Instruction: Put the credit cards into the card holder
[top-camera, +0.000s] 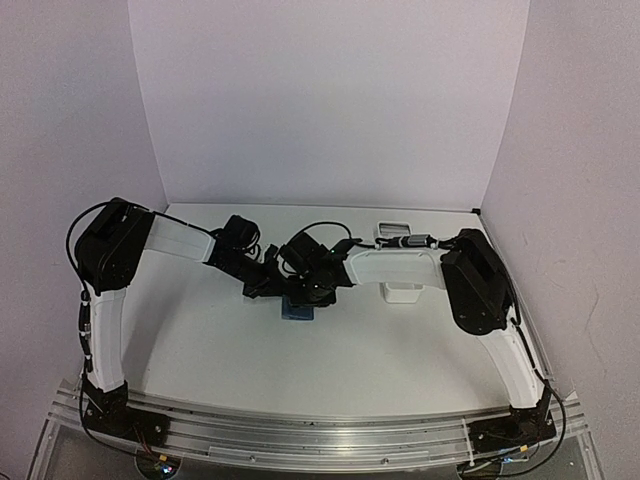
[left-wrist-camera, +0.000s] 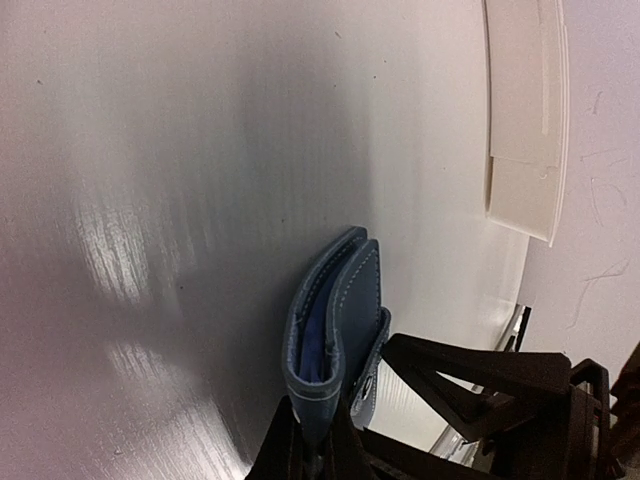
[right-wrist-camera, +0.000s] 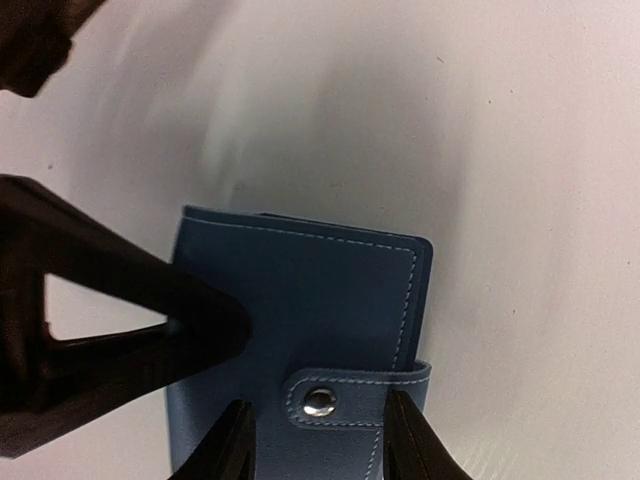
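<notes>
So, from where I stand, the white table (top-camera: 330, 360) takes up most of the scene, closed in by pale walls on three sides. Over it the left arm (top-camera: 180, 238) and the right arm (top-camera: 400, 265) reach inward from their bases at the near edge and meet close to the middle. Behind the right arm's forearm sits a long white tray (top-camera: 402, 292), partly hidden by that arm and lying towards the back right of the table. Just beneath the point where the two wrists come together is the card holder (top-camera: 298, 311), a small blue folding case. It is near the table's centre and well left of the tray. Whether it rests on the surface or is lifted clear I cannot tell. The left wrist view shows it edge-on with its flaps slightly parted. There the left gripper (left-wrist-camera: 315, 455) is pressed together on the nearest flap, pinching it. The right gripper (right-wrist-camera: 320, 445) stands spread in front of the holder's flat face, and its two dark fingers (right-wrist-camera: 232, 445) flank the snap tab (right-wrist-camera: 355, 395). Whether they touch the case I cannot tell. On that tab a small metal stud (right-wrist-camera: 319, 402) shows, fastened.
</notes>
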